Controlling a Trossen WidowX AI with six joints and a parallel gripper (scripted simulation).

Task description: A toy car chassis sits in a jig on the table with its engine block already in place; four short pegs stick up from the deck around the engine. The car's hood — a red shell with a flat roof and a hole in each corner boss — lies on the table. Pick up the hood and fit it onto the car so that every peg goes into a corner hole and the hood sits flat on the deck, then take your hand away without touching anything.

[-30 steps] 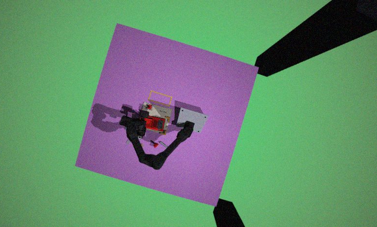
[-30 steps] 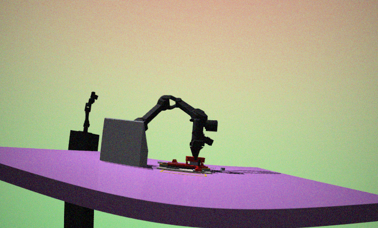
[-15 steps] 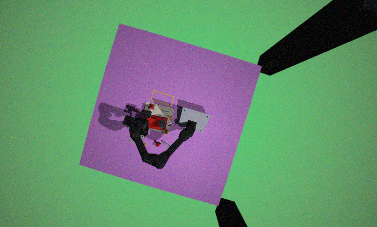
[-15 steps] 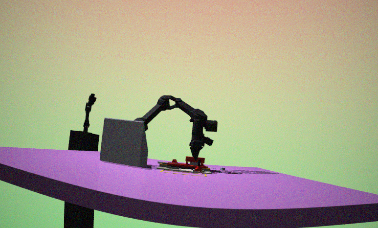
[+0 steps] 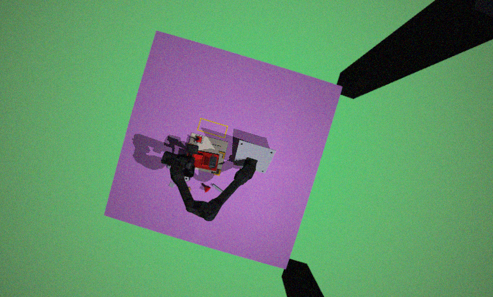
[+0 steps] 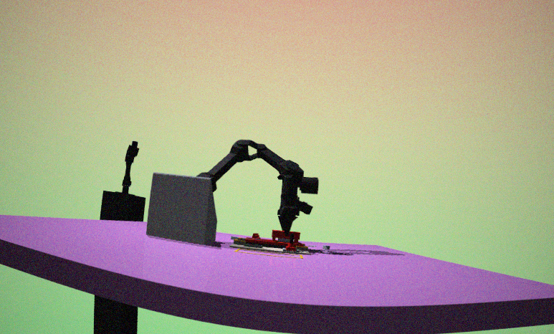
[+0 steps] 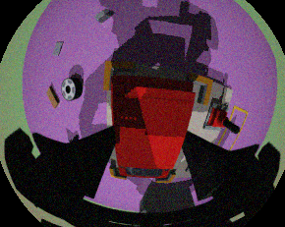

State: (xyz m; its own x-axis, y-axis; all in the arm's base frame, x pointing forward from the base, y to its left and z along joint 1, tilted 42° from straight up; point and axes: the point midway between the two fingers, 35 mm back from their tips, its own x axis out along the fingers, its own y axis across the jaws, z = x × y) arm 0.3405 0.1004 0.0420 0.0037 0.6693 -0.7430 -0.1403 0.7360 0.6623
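A: Where was the hood point(image 7: 150, 133) found?

B: Directly beneath the gripper point(image 6: 286, 231), pinched between the fingers. It was seen low over the car point(image 6: 266, 242) in its jig, at or just above the deck; whether it was already seated could not be told.

A: How wide was the gripper spread?

B: Fairly wide, but not free: the jaws were held apart by the hood's red shell, gripped across its flat roof. Nothing else was seen to be touched.

A: How should the fitting be done well?

B: As judged from the wrist view, the hood appeared slightly skewed over the chassis. The shell should be squared to the deck first, then lowered straight down with little force, so that all four pegs are met together. The pegs were hidden below the hood, so alignment could not be confirmed. Release should be left until the hood lies flat.
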